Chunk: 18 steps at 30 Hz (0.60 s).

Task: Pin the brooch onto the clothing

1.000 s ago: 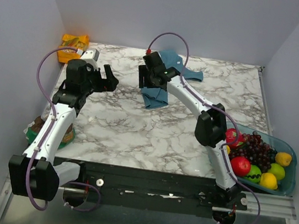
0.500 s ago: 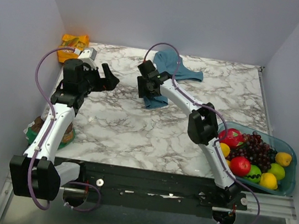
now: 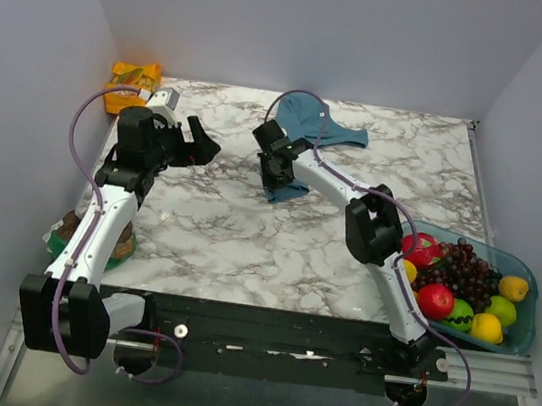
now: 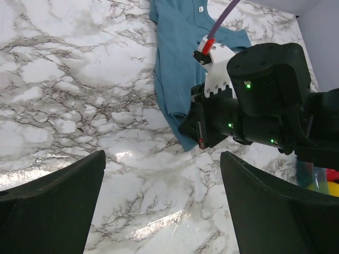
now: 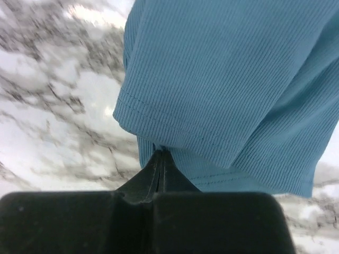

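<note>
A blue tub at the near right holds fruit. The tank top lies far-centre on the worktop. The right pincer, open a second ago, now pinches its near hem, and the left pincer gapes wide.

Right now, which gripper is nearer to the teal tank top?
Right. The right gripper is closed on the tank top's lower edge; the left gripper hangs open off to its left, well clear of it.

Lab test cell (plain grey walls) around a marble table.
</note>
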{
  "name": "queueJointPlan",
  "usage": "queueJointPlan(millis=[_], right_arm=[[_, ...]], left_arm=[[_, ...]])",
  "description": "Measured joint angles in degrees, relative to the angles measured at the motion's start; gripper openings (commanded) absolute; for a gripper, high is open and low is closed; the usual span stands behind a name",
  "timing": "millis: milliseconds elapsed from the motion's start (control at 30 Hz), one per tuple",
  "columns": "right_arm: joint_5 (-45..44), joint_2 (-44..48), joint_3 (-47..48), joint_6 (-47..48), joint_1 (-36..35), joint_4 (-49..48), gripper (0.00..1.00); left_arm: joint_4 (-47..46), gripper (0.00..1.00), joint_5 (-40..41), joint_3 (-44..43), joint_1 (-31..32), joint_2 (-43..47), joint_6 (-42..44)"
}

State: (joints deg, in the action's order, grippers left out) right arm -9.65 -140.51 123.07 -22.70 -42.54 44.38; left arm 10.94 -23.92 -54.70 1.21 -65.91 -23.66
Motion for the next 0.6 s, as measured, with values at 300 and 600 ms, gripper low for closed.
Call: queueJointPlan(millis=[300,600], right_arm=[[1.6,14.67,-24.44,-2.51,-2.78,-6.25,0.01],[1.9,29.88,-44.26,-8.96,-8.9,-12.76,0.25]], left_arm=[[-0.48,0.96,-1.03,0.09,7.87,-6.67,-0.2],[-0.46,0.92,-4.68,0.09,17.03,-17.62,-2.64]])
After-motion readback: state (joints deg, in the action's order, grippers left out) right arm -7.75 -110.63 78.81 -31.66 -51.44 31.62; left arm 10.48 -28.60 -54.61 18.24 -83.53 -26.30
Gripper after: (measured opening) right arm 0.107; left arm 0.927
